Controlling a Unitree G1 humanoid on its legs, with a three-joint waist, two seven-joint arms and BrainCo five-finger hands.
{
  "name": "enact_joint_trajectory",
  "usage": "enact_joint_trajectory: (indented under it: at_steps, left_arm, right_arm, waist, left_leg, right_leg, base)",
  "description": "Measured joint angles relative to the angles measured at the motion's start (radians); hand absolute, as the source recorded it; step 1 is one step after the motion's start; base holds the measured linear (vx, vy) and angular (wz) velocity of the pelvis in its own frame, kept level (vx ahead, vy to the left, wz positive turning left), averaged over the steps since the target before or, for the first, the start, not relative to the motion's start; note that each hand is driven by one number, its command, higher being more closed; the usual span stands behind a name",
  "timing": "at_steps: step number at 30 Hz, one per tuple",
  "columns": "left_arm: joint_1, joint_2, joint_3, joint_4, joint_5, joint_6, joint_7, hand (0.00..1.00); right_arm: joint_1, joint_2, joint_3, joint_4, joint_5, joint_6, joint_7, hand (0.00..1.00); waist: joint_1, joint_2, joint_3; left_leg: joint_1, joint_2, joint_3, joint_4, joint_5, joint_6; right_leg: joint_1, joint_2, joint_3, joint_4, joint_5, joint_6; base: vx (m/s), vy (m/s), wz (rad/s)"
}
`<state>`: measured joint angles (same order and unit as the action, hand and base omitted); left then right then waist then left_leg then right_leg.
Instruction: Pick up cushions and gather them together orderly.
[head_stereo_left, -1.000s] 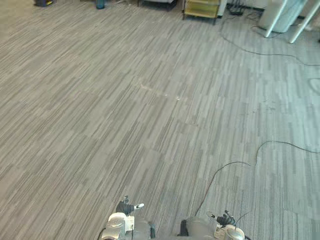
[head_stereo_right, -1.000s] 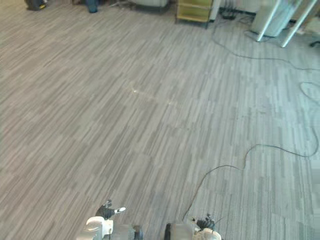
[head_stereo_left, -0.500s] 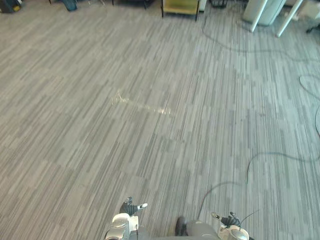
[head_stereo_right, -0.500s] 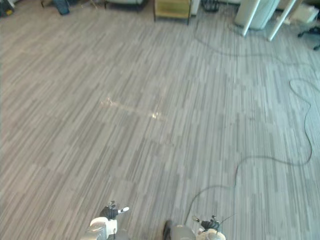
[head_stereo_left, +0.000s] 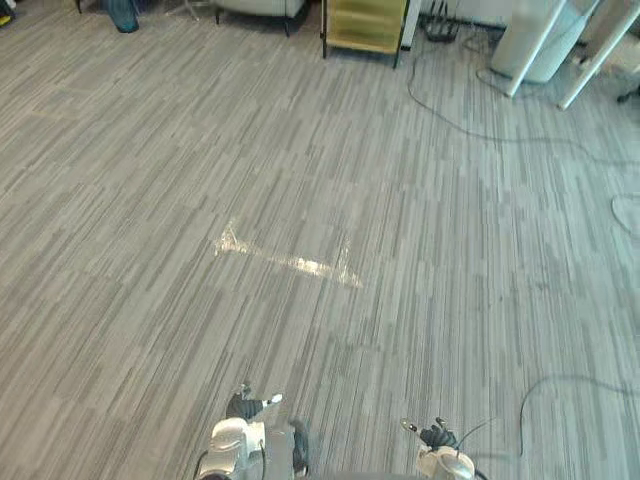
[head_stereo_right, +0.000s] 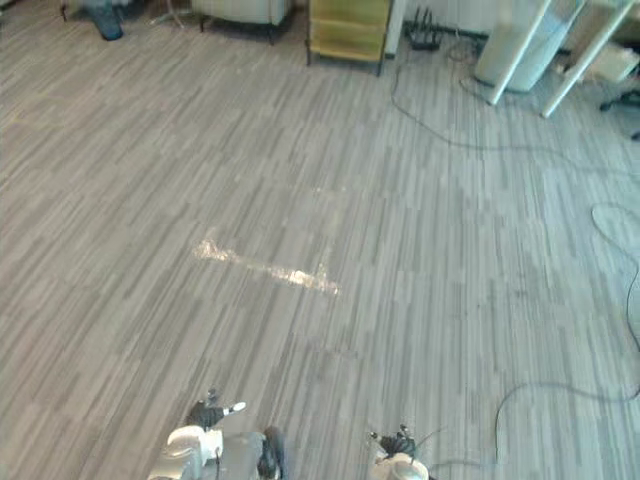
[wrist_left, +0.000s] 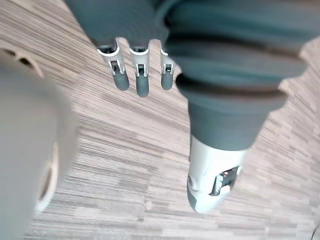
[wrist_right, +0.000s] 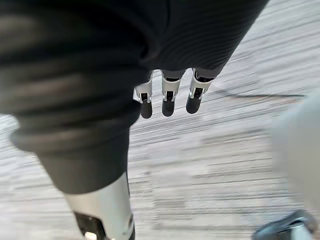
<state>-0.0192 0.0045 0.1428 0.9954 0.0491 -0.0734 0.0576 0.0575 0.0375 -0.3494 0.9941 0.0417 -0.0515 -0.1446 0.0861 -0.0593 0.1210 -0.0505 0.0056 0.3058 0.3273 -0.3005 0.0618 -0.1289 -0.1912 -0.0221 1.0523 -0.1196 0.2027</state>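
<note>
Both empty: left hand and right hand hang low, fingers straight, thumbs apart from them. The carpet floor ahead of the left hand carries a shiny tape mark; a yellow shelf unit stands far ahead. We cannot tell where the cushions lie. We expect them light, soft and bulky: squeeze 2 opposite edges, 1 hand each.

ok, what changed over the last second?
The camera moved: the whole view shifted, so the pale streak on the carpet and the yellow shelf unit sit differently in frame. Nothing taken hold of or let go. Left hand and right hand stay low, fingers straight, empty.
</note>
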Motion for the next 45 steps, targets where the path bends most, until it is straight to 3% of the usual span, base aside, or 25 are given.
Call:
enact_joint_trajectory:
  at_steps: [3, 5, 6, 7, 8, 10, 12, 14, 17, 19, 21, 23, 24, 28, 30, 31, 32, 33, 35, 37, 38, 40, 42, 43, 45]
  left_arm:
    - [0.002, -0.011, -0.030, 0.031, 0.007, 0.001, -0.002, 0.00]
    - [-0.001, -0.009, -0.047, 0.037, 0.007, 0.001, -0.002, 0.00]
    - [-0.005, -0.008, -0.052, 0.037, 0.007, 0.001, -0.001, 0.00]
    - [-0.007, 0.004, -0.074, 0.037, 0.007, -0.003, -0.001, 0.00]
    - [-0.007, 0.020, -0.094, 0.040, 0.007, -0.004, -0.001, 0.00]
    - [-0.006, -0.002, -0.097, 0.070, 0.008, -0.003, -0.002, 0.00]
    - [-0.008, -0.024, -0.053, 0.077, 0.009, -0.001, 0.001, 0.00]
    - [-0.003, -0.041, -0.017, 0.059, 0.008, -0.001, 0.000, 0.00]
    - [0.013, -0.045, -0.015, -0.010, 0.006, -0.008, -0.002, 0.00]
    - [0.012, -0.043, -0.015, -0.015, 0.002, -0.010, 0.000, 0.00]
    - [0.013, -0.035, -0.017, -0.012, -0.012, -0.016, 0.001, 0.00]
    - [0.016, -0.032, -0.028, -0.004, -0.014, -0.025, 0.001, 0.00]
    - [0.022, -0.018, -0.037, -0.001, -0.014, -0.029, 0.001, 0.00]
    - [0.013, 0.024, -0.041, 0.018, -0.013, -0.028, -0.001, 0.00]
    - [0.031, 0.023, -0.050, 0.029, -0.012, -0.025, -0.003, 0.00]
    - [0.029, 0.038, -0.063, 0.058, -0.012, -0.021, -0.003, 0.00]
    - [0.023, 0.052, -0.078, 0.063, -0.012, -0.018, -0.003, 0.00]
    - [0.016, 0.061, -0.089, 0.067, -0.011, -0.010, -0.002, 0.00]
    - [0.026, 0.058, -0.101, 0.078, -0.011, 0.000, -0.002, 0.00]
    - [0.023, 0.051, -0.103, 0.078, -0.012, 0.000, -0.002, 0.00]
    - [0.015, 0.048, -0.103, 0.078, -0.013, -0.002, -0.002, 0.00]
    - [0.013, 0.047, -0.104, 0.077, -0.013, -0.003, -0.002, 0.00]
    - [0.009, 0.057, -0.126, 0.080, -0.013, -0.006, -0.003, 0.00]
    - [0.020, 0.035, -0.132, 0.096, -0.013, -0.006, -0.005, 0.00]
    - [0.015, 0.029, -0.129, 0.101, -0.011, -0.005, -0.007, 0.00]
  right_arm:
    - [0.014, -0.032, -0.001, -0.033, 0.000, -0.006, 0.007, 0.00]
    - [0.020, -0.041, -0.004, -0.035, 0.005, -0.015, 0.010, 0.00]
    - [0.010, -0.046, -0.003, -0.034, 0.004, -0.018, 0.009, 0.00]
    - [0.005, -0.052, 0.000, -0.028, 0.004, -0.017, 0.009, 0.00]
    - [0.006, -0.058, -0.002, 0.003, 0.005, -0.017, 0.010, 0.00]
    - [-0.026, -0.092, -0.028, 0.038, 0.002, -0.013, 0.009, 0.00]
    - [-0.036, -0.093, -0.040, 0.043, 0.003, -0.011, 0.007, 0.00]
    - [-0.026, -0.074, -0.021, 0.040, 0.016, -0.008, 0.007, 0.00]
    - [-0.018, -0.057, 0.008, 0.024, 0.043, -0.009, 0.007, 0.00]
    - [-0.020, -0.056, -0.004, 0.017, 0.046, -0.009, 0.007, 0.00]
    - [-0.039, -0.057, -0.029, 0.032, 0.046, -0.009, 0.006, 0.00]
    - [-0.034, -0.078, -0.040, 0.063, 0.045, -0.005, 0.003, 0.00]
    - [-0.035, -0.079, -0.037, 0.087, 0.041, -0.001, -0.001, 0.00]
    - [-0.037, -0.060, -0.045, 0.099, 0.036, 0.005, -0.001, 0.00]
    - [0.001, -0.065, -0.053, 0.097, 0.035, 0.001, -0.002, 0.00]
    - [-0.002, -0.067, -0.048, 0.101, 0.035, 0.001, 0.004, 0.00]
    - [-0.004, -0.064, -0.048, 0.100, 0.035, 0.001, 0.008, 0.00]
    - [-0.004, -0.064, -0.046, 0.100, 0.035, 0.002, 0.010, 0.00]
    - [0.001, -0.071, -0.038, 0.075, 0.037, -0.002, 0.014, 0.00]
    - [-0.004, -0.082, -0.035, 0.073, 0.036, -0.007, 0.016, 0.00]
    - [-0.004, -0.080, -0.035, 0.065, 0.036, -0.010, 0.016, 0.00]
    - [-0.005, -0.077, -0.031, 0.060, 0.036, -0.010, 0.017, 0.00]
    - [-0.001, -0.083, -0.030, 0.074, 0.036, -0.009, 0.017, 0.00]
    - [-0.011, -0.101, -0.033, 0.089, 0.037, -0.008, 0.016, 0.00]
    - [-0.022, -0.119, -0.040, 0.089, 0.037, -0.010, 0.017, 0.00]
  waist:
    - [-0.039, 0.051, 0.013]
    - [-0.048, 0.044, 0.009]
    - [-0.054, 0.045, 0.008]
    - [-0.068, 0.037, 0.003]
    - [-0.084, 0.023, 0.001]
    - [-0.064, 0.085, -0.018]
    - [-0.066, 0.120, -0.009]
    - [-0.065, 0.118, 0.003]
    - [-0.038, 0.097, 0.011]
    - [-0.028, 0.099, 0.010]
    - [-0.023, 0.099, 0.011]
    - [-0.017, 0.107, 0.006]
    - [-0.001, 0.103, -0.007]
    - [-0.002, 0.069, -0.023]
    - [0.003, 0.075, -0.073]
    - [-0.007, 0.049, -0.070]
    - [-0.017, 0.036, -0.059]
    - [-0.025, 0.032, -0.049]
    - [-0.031, 0.056, -0.024]
    - [-0.038, 0.072, -0.010]
    - [-0.040, 0.073, -0.009]
    - [-0.052, 0.066, -0.010]
    - [-0.074, 0.036, -0.015]
    - [-0.069, 0.085, -0.019]
    - [-0.069, 0.116, -0.016]
  left_leg:
    - [0.169, 0.024, -0.043, -0.105, 0.001, -0.002]
    - [0.234, 0.043, -0.059, -0.119, 0.001, -0.001]
    - [0.253, 0.054, -0.079, -0.131, 0.001, -0.002]
    - [0.272, 0.060, -0.118, -0.156, -0.003, -0.009]
    - [0.297, 0.054, -0.168, -0.173, -0.008, -0.022]
    - [0.287, 0.118, -0.218, -0.131, 0.016, -0.072]
    - [0.221, 0.154, -0.237, 0.092, 0.089, -0.161]
    - [0.076, 0.202, -0.244, 0.480, 0.198, -0.200]
    - [-0.115, 0.265, -0.113, 0.725, 0.121, -0.135]
    - [-0.200, 0.258, -0.052, 0.598, 0.073, -0.110]
    - [-0.241, 0.194, -0.014, 0.251, 0.083, -0.118]
    - [-0.244, 0.130, -0.029, -0.056, 0.225, -0.130]
    - [-0.230, 0.101, -0.030, -0.081, 0.318, -0.106]
    - [-0.323, 0.084, -0.008, 0.200, 0.210, 0.003]
    - [-0.261, 0.055, -0.039, 0.061, 0.149, -0.010]
    - [-0.203, 0.013, -0.032, 0.033, 0.119, -0.007]
    - [-0.163, -0.010, -0.040, 0.020, 0.106, -0.005]
    - [-0.117, -0.021, -0.048, 0.009, 0.093, -0.007]
    - [0.045, -0.023, -0.067, -0.073, 0.081, -0.008]
    - [0.140, -0.011, -0.075, -0.131, 0.081, -0.009]
    - [0.188, 0.008, -0.098, -0.154, 0.081, -0.009]
    - [0.202, 0.024, -0.122, -0.160, 0.072, -0.023]
    - [0.252, 0.023, -0.170, -0.201, 0.029, -0.095]
    - [0.267, 0.064, -0.184, -0.211, 0.024, -0.105]
    - [0.259, 0.092, -0.183, -0.167, 0.025, -0.108]
  right_leg:
    - [-0.129, 0.001, -0.165, -0.049, -0.140, -0.137]
    - [-0.224, 0.009, -0.224, -0.256, -0.164, -0.166]
    - [-0.257, 0.027, -0.220, -0.375, -0.142, -0.165]
    - [-0.270, 0.051, -0.191, -0.597, -0.049, -0.144]
    - [-0.271, 0.060, -0.166, -0.659, 0.109, -0.171]
    - [-0.269, 0.110, -0.175, -0.624, 0.048, -0.208]
    - [-0.200, 0.136, -0.199, -0.627, -0.003, -0.241]
    - [-0.058, 0.157, -0.210, -0.701, -0.032, -0.256]
    - [0.146, 0.174, -0.187, -0.816, -0.086, -0.264]
    - [0.205, 0.170, -0.165, -0.865, -0.097, -0.253]
    - [0.236, 0.142, -0.135, -0.889, -0.118, -0.220]
    - [0.279, 0.118, -0.103, -0.922, -0.147, -0.183]
    - [0.310, 0.103, -0.071, -0.955, -0.157, -0.171]
    - [0.358, 0.063, -0.003, -0.960, -0.032, -0.163]
    - [0.291, 0.070, 0.024, -0.777, -0.048, -0.136]
    - [0.216, 0.032, 0.053, -0.534, -0.049, -0.012]
    - [0.141, 0.022, 0.086, -0.353, -0.006, 0.064]
    - [0.073, 0.018, 0.092, -0.193, -0.006, 0.061]
    - [-0.048, 0.017, 0.009, -0.030, -0.086, -0.062]
    - [-0.088, 0.020, -0.075, -0.095, -0.137, -0.129]
    - [-0.130, 0.039, -0.139, -0.250, -0.159, -0.152]
    - [-0.153, 0.059, -0.157, -0.433, -0.135, -0.152]
    - [-0.161, 0.082, -0.130, -0.694, 0.082, -0.187]
    - [-0.146, 0.120, -0.134, -0.691, 0.067, -0.199]
    - [-0.143, 0.145, -0.143, -0.676, 0.024, -0.224]
  base:
    - [0.54, -0.044, 0.44]
    - [0.45, -0.173, 0.51]
    - [0.51, -0.291, 0.77]
    - [0.62, -0.370, 1.04]
    - [0.64, -0.367, 0.77]
    - [0.55, -0.287, 0.03]
    - [0.54, -0.264, -0.05]
    - [0.50, -0.191, 0.10]
    - [0.45, -0.093, -0.15]
    - [0.33, 0.015, -0.32]
    - [0.43, 0.110, -0.44]
    - [0.55, 0.222, -0.50]
    - [0.61, 0.215, -0.41]
    - [0.63, 0.224, 0.12]
    - [0.41, 0.211, 0.14]
    - [0.46, 0.149, 0.28]
    - [0.50, 0.084, 0.41]
    - [0.47, 0.033, 0.31]
    - [0.54, 0.017, 0.19]
    - [0.43, -0.047, 0.24]
    - [0.43, -0.130, 0.43]
    - [0.40, -0.208, 0.68]
    - [0.48, -0.280, 0.67]
    - [0.44, -0.229, 0.05]
    - [0.41, -0.209, -0.17]
